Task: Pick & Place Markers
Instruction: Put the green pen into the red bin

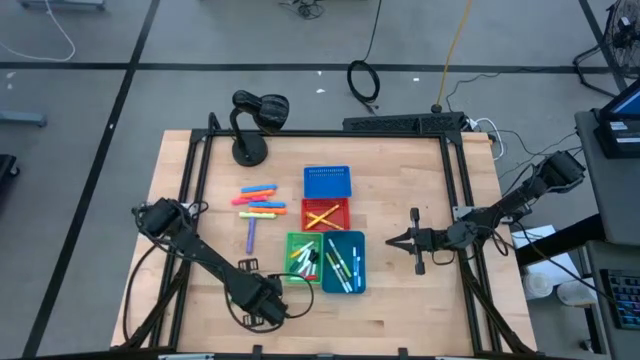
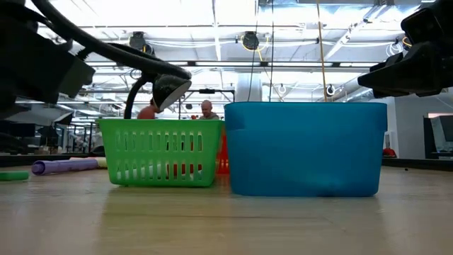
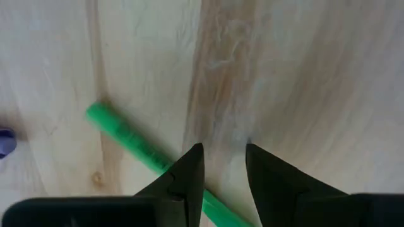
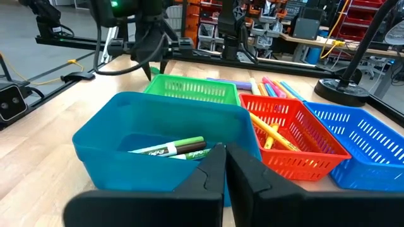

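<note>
A green marker (image 3: 126,135) lies flat on the bare wood, slantwise below my left gripper (image 3: 224,146). That gripper points down at it near the table's front edge (image 1: 268,298), open, with nothing between its fingertips. One finger hides part of the marker. A purple marker (image 1: 251,237) lies a little farther back, and a loose group of orange, pink and yellow markers (image 1: 258,200) lies beyond that. My right gripper (image 1: 415,240) waits level and shut, right of the bins.
Four small bins stand mid-table. The blue bin (image 1: 327,182) is farthest, then the red bin (image 1: 326,213) with yellow and orange markers. The green bin (image 1: 303,258) and teal bin (image 1: 343,262) hold markers. A black desk lamp (image 1: 255,120) stands at the far edge.
</note>
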`<state>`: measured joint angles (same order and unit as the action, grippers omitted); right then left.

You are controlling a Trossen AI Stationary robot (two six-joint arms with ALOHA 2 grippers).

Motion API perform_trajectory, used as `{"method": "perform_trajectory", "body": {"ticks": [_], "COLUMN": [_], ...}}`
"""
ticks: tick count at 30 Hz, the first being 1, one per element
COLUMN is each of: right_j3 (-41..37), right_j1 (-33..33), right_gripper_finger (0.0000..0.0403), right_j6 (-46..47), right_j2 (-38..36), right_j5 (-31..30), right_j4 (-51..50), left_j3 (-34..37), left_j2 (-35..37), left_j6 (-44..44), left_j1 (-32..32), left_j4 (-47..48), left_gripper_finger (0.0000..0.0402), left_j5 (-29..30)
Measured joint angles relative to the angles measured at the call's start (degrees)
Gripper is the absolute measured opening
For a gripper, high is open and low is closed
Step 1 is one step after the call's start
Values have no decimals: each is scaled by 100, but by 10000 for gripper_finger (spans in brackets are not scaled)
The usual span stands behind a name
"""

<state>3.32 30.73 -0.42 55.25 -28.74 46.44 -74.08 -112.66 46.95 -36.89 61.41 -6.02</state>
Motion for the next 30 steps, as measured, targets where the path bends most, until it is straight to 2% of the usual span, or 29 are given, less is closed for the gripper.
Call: {"method": "perform_trajectory", "body": {"ticks": [5, 7, 9, 12, 15, 17, 19, 24, 30], "right_j3": [1, 1, 0, 0, 1, 0, 1, -1, 1], "right_j1": [-1, -1, -1, 0, 1, -1, 1, 0, -1], "right_gripper_finger": [0, 0, 0, 0, 0, 0, 0, 0, 0], "right_j6": [1, -1, 1, 1, 2, 4, 56, 127, 124], "right_j2": [1, 1, -1, -1, -1, -1, -1, -1, -1], "right_j5": [1, 1, 1, 1, 3, 3, 3, 5, 3], "right_j4": [0, 0, 1, 1, 2, -2, 2, 0, 0], "left_j3": [-2, -2, -2, -2, -2, -2, 21, 273, 354], "left_j2": [159, 286, 414, 572, 601, 594, 532, 514, 503], "left_j6": [-232, 16, 653, 2198, 3713, 4333, 4527, 4700, 5107], "left_j1": [64, 82, 88, 107, 201, 272, 359, 381, 268], "left_j4": [47, 229, 483, 739, 735, 688, 413, -218, 639], "left_gripper_finger": [120, 120, 120, 120, 120, 120, 120, 120, 120], "left_j5": [-223, -351, -421, -337, -20, 267, 317, -150, -376]}}
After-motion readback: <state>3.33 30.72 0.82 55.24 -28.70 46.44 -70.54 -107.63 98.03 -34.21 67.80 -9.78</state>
